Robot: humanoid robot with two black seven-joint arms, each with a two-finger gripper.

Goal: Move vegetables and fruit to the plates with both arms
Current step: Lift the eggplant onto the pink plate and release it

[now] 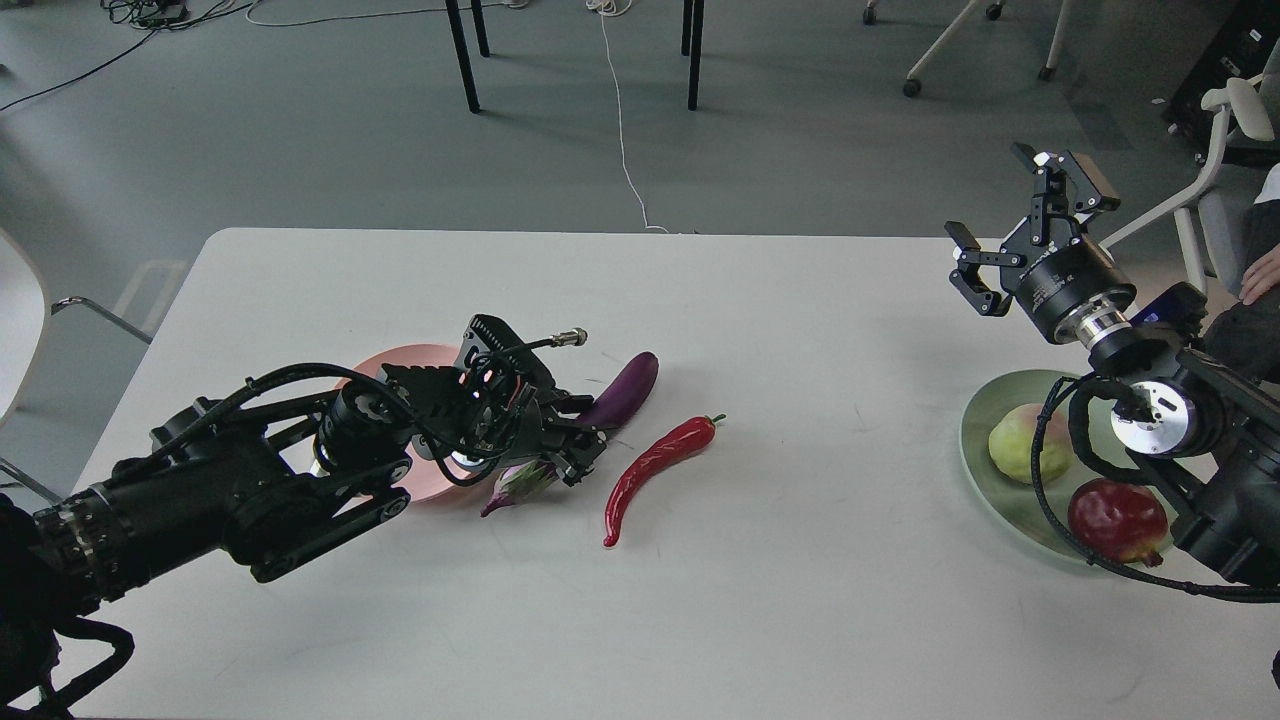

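The purple eggplant (628,388) lies aslant at the table's middle left, its calyx end toward me. My left gripper (577,452) is down over its middle and shut on it, hiding that part. The pink plate (400,362) lies just behind my left wrist, mostly hidden by it. The red chili pepper (655,465) lies free to the right of the eggplant. The green plate (982,445) at the right holds the yellow-green fruit (1022,442) and the dark red fruit (1115,520). My right gripper (1008,228) is open and empty, raised behind that plate.
The white table (800,330) ends close behind my right gripper. A white office chair (1215,150) and a person's hand (1260,275) are at the far right. Dark table legs (462,55) and a white cable (622,130) are on the floor beyond.
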